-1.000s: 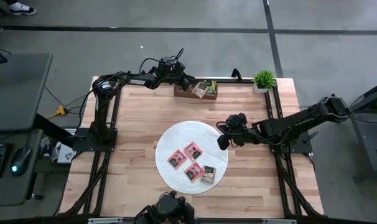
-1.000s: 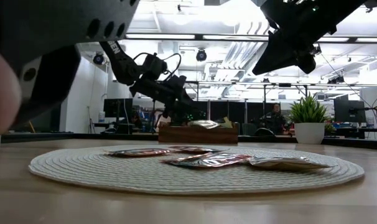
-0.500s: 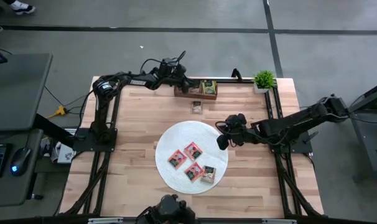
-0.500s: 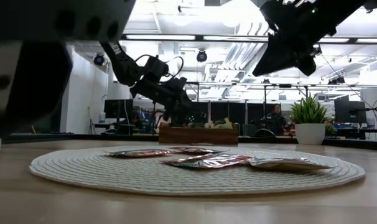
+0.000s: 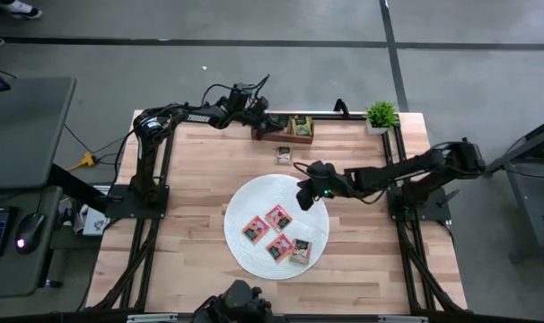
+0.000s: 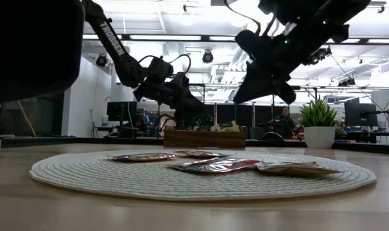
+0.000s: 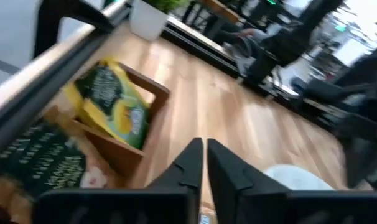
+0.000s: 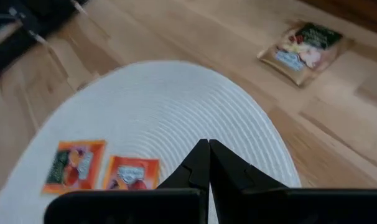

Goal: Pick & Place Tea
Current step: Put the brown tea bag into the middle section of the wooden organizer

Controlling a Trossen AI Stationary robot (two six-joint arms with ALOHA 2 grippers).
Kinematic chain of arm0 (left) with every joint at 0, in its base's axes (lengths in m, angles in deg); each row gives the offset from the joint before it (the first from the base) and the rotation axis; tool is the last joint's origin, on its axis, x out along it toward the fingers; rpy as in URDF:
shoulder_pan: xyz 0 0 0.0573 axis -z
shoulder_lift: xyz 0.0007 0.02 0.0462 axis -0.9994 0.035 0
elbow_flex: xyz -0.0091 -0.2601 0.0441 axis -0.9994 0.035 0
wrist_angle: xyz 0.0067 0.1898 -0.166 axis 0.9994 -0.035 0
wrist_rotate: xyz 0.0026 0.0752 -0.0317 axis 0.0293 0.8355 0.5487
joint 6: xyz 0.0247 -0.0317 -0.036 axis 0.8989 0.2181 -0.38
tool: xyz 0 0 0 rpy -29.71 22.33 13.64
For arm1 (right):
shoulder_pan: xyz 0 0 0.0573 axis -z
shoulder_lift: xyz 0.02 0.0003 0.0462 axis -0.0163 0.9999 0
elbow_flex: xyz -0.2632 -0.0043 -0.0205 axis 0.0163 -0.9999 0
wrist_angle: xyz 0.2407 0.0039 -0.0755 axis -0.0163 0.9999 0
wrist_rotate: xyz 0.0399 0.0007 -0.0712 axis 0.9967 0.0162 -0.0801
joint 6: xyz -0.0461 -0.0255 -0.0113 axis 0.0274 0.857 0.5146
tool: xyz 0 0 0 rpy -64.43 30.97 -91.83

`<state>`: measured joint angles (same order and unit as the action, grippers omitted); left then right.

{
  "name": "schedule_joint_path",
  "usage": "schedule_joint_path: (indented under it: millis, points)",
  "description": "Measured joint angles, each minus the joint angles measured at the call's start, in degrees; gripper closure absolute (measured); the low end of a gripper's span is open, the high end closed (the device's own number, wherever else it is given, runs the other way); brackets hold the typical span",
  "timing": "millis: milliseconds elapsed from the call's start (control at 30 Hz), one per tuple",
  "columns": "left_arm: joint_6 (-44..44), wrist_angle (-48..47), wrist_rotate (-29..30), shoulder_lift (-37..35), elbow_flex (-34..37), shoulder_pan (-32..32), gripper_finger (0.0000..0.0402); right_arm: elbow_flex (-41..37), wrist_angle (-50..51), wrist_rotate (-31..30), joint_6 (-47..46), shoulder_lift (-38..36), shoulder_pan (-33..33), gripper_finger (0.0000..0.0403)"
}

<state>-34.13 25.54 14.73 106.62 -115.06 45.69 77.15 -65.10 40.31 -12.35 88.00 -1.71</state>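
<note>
When we looked down from above, the left pincer (image 5: 270, 122) hung at the near edge of the wooden tray (image 5: 285, 136) at the far side of the bench (image 5: 191, 206), and its fingers (image 7: 190, 163) were pressed together with nothing between them. We saw green and yellow tea packets (image 7: 111, 102) standing in the tray's compartments in the left wrist view. One loose packet (image 5: 284, 154) lay flat on the bare wood between the tray and the round white mat (image 5: 254, 199); the right wrist view showed it too, pale with a dark green label, just off the mat's rim. The right pincer (image 5: 305, 198) was over the far right edge of the mat, raised clear of it in the low view, its fingers (image 8: 201, 163) narrowed to a slit and empty. Four packets (image 5: 277, 235) rested on the mat's near half: an orange-red one toward the left, two more beside it, and a paler one (image 5: 300, 251) nearest the right rim. We could tell none of them touched either pincer. A small potted plant (image 5: 380, 116) stood at the bench's far right corner
</note>
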Motion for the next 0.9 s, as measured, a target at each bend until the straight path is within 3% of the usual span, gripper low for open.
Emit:
schedule_joint_path:
  millis: [200, 400, 567, 767, 900]
  points:
    - [5.89, -7.87, -2.16, -0.84, 0.04, 0.75, 0.0396, 0.00, 1.82, 2.45, 0.24, 0.15, 2.49, 0.0402]
    - [18.36, -24.90, 6.12, -4.34, 0.11, 3.75, 0.0400, 0.00, -0.82, 5.27, 2.83, 0.15, 6.16, 0.0402]
    - [23.17, -30.29, 8.59, -5.32, -0.05, 7.50, 0.0399, 0.00, -1.66, 5.59, 7.51, 0.89, 9.45, 0.0403]
    - [24.73, -34.31, 13.18, -5.22, 0.00, 11.18, 0.0399, 0.00, -11.48, 14.35, 12.03, 7.86, 14.01, 0.0403]
    - [27.58, -40.86, 16.55, -5.77, 0.03, 12.01, 0.0399, 0.57, -15.06, 15.78, 11.84, 13.26, 15.49, 0.0403]
